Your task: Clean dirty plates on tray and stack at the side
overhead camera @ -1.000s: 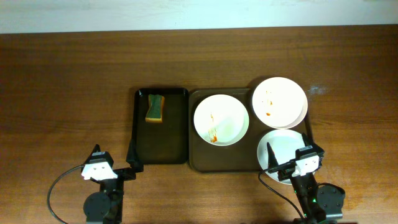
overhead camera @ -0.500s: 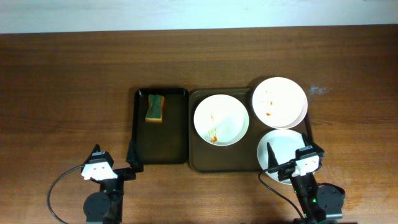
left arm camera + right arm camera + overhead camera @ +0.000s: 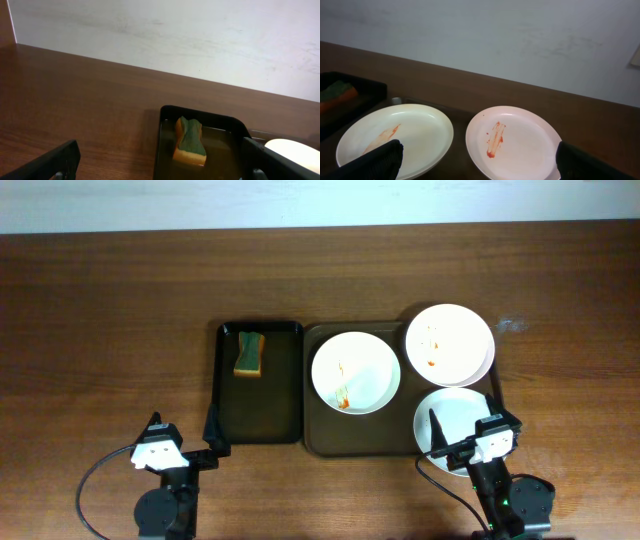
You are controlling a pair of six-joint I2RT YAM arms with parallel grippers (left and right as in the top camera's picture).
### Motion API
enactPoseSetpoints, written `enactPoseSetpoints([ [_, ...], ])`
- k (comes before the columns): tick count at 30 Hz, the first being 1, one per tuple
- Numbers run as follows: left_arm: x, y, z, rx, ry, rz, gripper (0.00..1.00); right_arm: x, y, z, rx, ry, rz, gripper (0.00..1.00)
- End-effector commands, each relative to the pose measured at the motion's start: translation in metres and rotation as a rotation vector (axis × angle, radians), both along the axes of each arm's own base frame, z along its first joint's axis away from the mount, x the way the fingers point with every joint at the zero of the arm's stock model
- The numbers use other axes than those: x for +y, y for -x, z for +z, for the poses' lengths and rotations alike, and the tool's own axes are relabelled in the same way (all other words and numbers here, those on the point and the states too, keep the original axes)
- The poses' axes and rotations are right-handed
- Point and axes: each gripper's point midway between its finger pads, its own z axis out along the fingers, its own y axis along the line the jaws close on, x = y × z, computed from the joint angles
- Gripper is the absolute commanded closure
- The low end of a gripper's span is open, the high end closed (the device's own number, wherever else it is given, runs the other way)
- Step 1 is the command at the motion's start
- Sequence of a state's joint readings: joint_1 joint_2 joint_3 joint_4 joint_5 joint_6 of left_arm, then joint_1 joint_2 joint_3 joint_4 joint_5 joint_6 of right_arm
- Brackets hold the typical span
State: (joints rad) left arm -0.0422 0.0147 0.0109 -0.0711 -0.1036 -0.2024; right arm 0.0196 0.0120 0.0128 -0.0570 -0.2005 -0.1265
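Three white plates sit on the dark brown tray. The middle plate has an orange-red streak; it also shows in the right wrist view. The back right plate is streaked too and shows in the right wrist view. The front right plate is partly under my right gripper, which is open and empty above its near edge. My left gripper is open and empty at the front left corner of the black tray.
A narrower black tray lies left of the brown tray and holds a green and orange sponge, also seen in the left wrist view. Bare wooden table lies to the left, right and behind.
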Motion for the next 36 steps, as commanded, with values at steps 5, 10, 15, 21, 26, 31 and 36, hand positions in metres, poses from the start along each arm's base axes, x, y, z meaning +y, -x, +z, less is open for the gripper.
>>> enactPoseSetpoints([
  [5, 0.0, 0.0, 0.005, -0.019, -0.018, -0.004, 0.0, -0.001, 0.0, -0.003, 0.008, -0.011, -0.002, 0.02],
  [10, 0.0, 0.0, 0.008, -0.033, -0.017, -0.005, 0.0, -0.001, 0.0, -0.003, 0.007, -0.011, -0.001, 0.02],
  [15, -0.011, 0.005, 0.073, -0.289, -0.01, -0.068, 0.0, 0.001, 0.0, -0.003, 0.008, -0.012, 0.007, 0.02],
  [21, -0.028, -0.001, 0.098, -0.142, -0.01, -0.168, 0.0, 0.019, 0.005, 0.004, -0.008, -0.056, 0.114, 0.02],
  [26, -0.052, -0.05, 0.15, -0.005, 0.006, -0.298, 0.0, 0.026, 0.016, 0.07, -0.188, -0.23, 0.182, 0.01],
  [31, -0.055, -0.104, 0.186, 0.235, 0.033, -0.303, 0.0, 0.039, 0.019, 0.124, -0.155, -0.239, 0.26, 0.02],
  [36, -0.056, -0.128, 0.184, 0.437, -0.06, -0.334, 0.0, 0.064, -0.014, 0.186, 0.044, -0.254, 0.406, 0.02],
])
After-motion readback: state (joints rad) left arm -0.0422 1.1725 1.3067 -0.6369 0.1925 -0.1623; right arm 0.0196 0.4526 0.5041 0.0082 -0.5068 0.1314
